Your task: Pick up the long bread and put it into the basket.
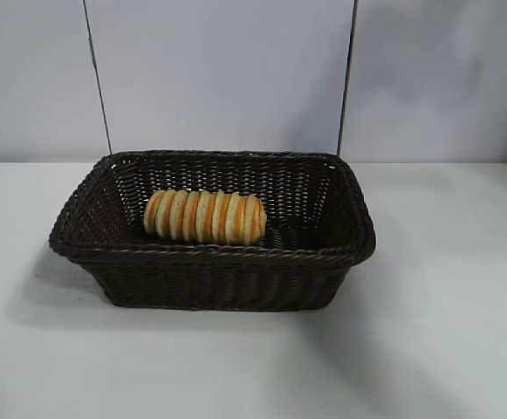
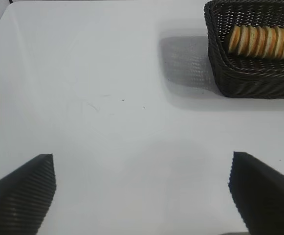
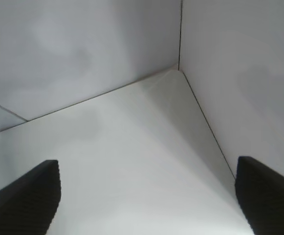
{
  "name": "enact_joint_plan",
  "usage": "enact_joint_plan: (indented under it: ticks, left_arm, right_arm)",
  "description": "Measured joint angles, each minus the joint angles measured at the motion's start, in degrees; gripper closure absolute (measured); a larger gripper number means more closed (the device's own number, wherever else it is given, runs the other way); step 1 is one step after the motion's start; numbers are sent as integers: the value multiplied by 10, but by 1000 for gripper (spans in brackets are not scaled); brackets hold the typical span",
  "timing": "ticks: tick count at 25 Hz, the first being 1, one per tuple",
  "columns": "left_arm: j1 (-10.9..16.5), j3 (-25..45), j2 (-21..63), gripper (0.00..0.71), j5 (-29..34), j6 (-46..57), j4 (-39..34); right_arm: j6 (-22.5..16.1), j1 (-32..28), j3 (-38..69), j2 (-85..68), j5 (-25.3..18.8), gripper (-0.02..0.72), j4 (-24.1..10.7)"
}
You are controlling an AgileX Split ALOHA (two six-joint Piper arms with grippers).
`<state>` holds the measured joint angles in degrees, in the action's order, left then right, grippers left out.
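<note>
You're looking at a white surface (image 1: 445, 349) carrying the basket (image 1: 214, 279), which is sitting mid-surface in the exterior view with its long side facing the camera. The long bread (image 1: 204, 216) is lying inside the basket, on its side, lengthwise along the basket and left of its middle. Your left gripper (image 2: 142, 196) is hovering over bare surface well apart from the basket with fingers spread wide and nothing between them, and your right gripper (image 3: 146, 196) is doing the same, spread and empty, facing a corner of the surface where the walls (image 3: 83, 49) are meeting.
</note>
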<state>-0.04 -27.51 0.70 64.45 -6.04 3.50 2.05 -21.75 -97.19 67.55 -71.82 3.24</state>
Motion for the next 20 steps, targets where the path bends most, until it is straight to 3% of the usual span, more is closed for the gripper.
enact_joint_plan:
  ticks: [9, 14, 20]
  left_arm:
    - [0, 0, 0, 15, 0, 0, 0]
    - [0, 0, 0, 15, 0, 0, 0]
    - [0, 0, 0, 15, 0, 0, 0]
  right_arm:
    - [8, 0, 237, -266, 74, 8, -2]
    - [8, 47, 362, -368, 161, 8, -21]
    - [-24, 124, 464, -479, 164, 8, -26]
